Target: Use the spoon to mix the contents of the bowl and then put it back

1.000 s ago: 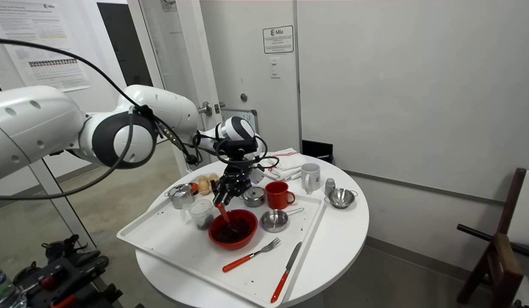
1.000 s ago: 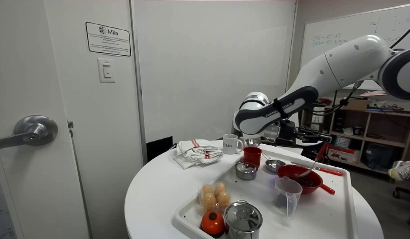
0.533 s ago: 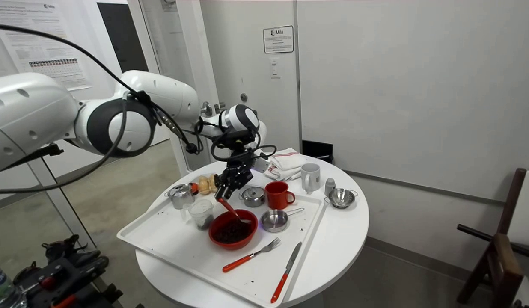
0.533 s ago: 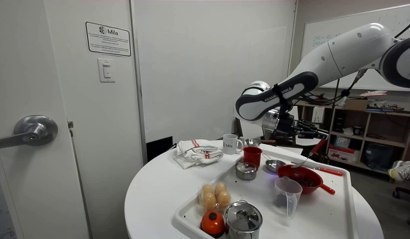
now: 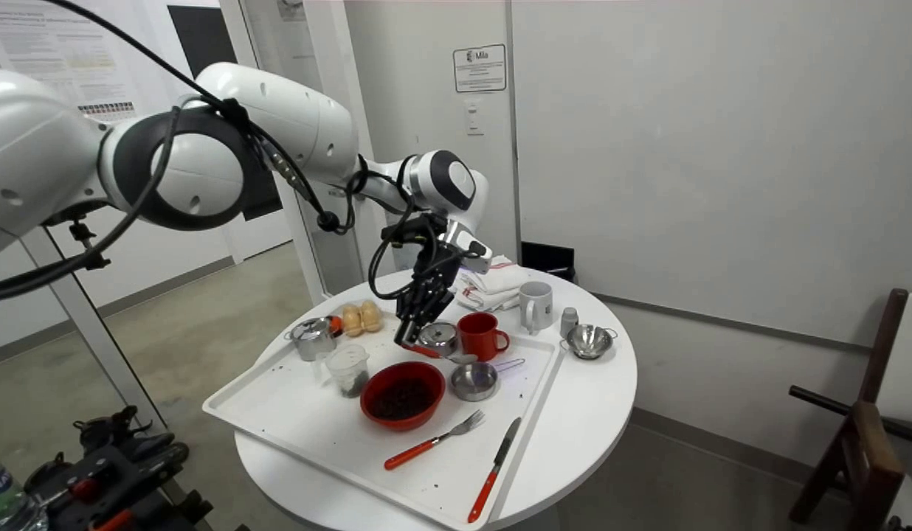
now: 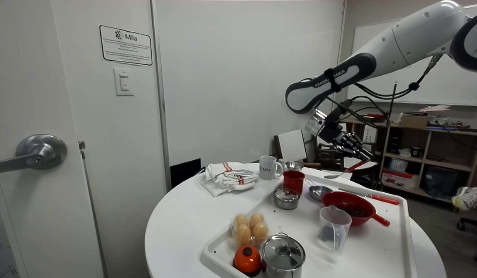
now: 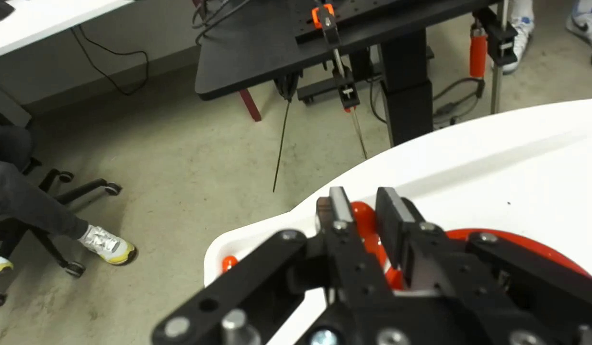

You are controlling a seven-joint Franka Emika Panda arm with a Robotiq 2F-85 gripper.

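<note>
My gripper (image 5: 406, 342) is shut on the red handle of the spoon (image 5: 424, 352). The wrist view has the handle's end (image 7: 364, 215) pinched between both fingers. In an exterior view the spoon's silvery head (image 6: 332, 177) points down and away from the gripper (image 6: 367, 158), in the air above the tray. The red bowl (image 5: 401, 424) stands on the tray with dark contents inside. The spoon is out of the bowl (image 6: 344, 197), raised and set off from it. Part of the bowl's rim (image 7: 521, 242) shows behind the gripper in the wrist view.
A fork (image 5: 434, 440) and a knife (image 5: 495, 469) lie on the white tray (image 5: 301, 413). Close to the bowl are a measuring cup (image 5: 347, 361), a metal pan (image 5: 474, 380), a small lidded pot (image 5: 438, 338) and a red mug (image 5: 479, 337). Eggs (image 6: 249, 227) stand farther off.
The spoon has come up out of the bowl and moved away from it, towards the red mug's side in an exterior view. The arm has risen and the gripper tilts more downward.
</note>
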